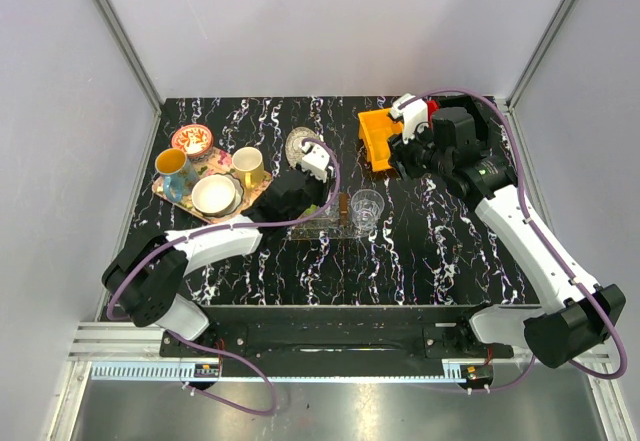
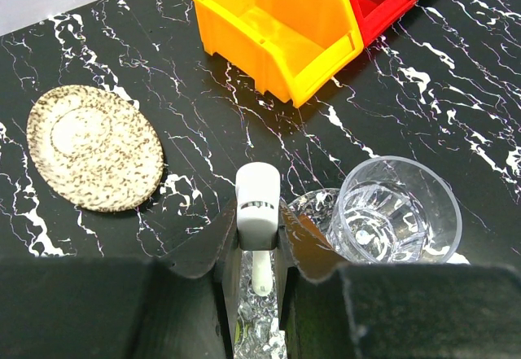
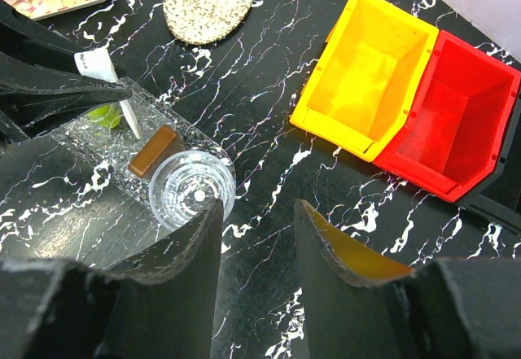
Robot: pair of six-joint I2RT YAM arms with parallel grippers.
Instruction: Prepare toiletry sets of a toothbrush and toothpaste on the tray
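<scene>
My left gripper [image 2: 258,230] is shut on the white toothbrush [image 2: 258,200], pinching it just below its wide head. Its slim handle points down over the clear patterned tray [image 2: 262,330]. In the right wrist view the toothbrush [image 3: 129,119] reaches the tray [image 3: 85,143], where a lime green toothpaste tube [image 3: 104,115] and a brown rectangular block lie. My right gripper [image 3: 259,212] is open and empty over bare table, just right of the tray's end. From above, the left gripper [image 1: 308,201] sits at the tray [image 1: 335,227] and the right gripper [image 1: 403,161] by the bins.
A clear glass cup [image 3: 193,188] stands at the tray's right end, close to my right gripper's left finger. Yellow bin [image 3: 366,74] and red bin [image 3: 456,123] sit behind. A speckled round dish [image 2: 94,147] and a colourful tray with cups [image 1: 205,173] lie to the left.
</scene>
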